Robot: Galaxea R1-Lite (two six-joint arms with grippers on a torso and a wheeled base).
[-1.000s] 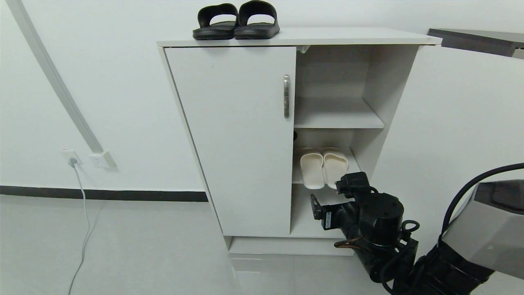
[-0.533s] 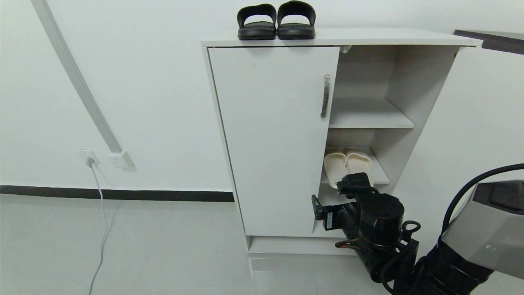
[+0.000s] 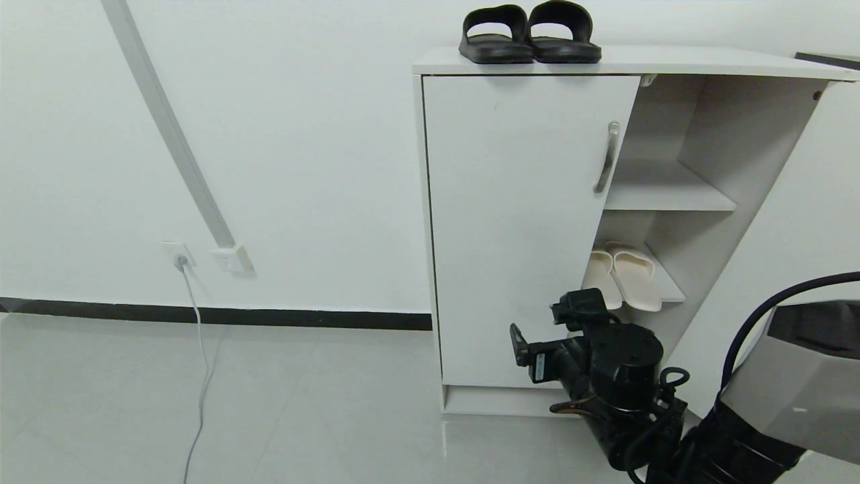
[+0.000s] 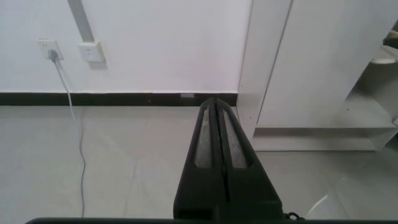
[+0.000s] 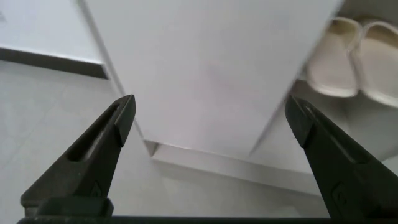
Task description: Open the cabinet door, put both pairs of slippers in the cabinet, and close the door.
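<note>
A white cabinet stands against the wall, its left door shut and its right door swung open. A pair of black slippers rests on the cabinet top. A pair of cream slippers lies on the middle shelf inside; they are also in the right wrist view. My right gripper hangs open low in front of the shut door's bottom corner, with nothing between its fingers. My left gripper is shut and empty above the floor, left of the cabinet.
Two wall sockets with a grey cable trailing to the floor sit left of the cabinet, under a slanting grey conduit. A black baseboard runs along the wall. Tiled floor lies open at the left.
The whole head picture has shifted: the cabinet now sits farther right in it, so the camera has moved. The right arm holds the same pose, gripper open.
</note>
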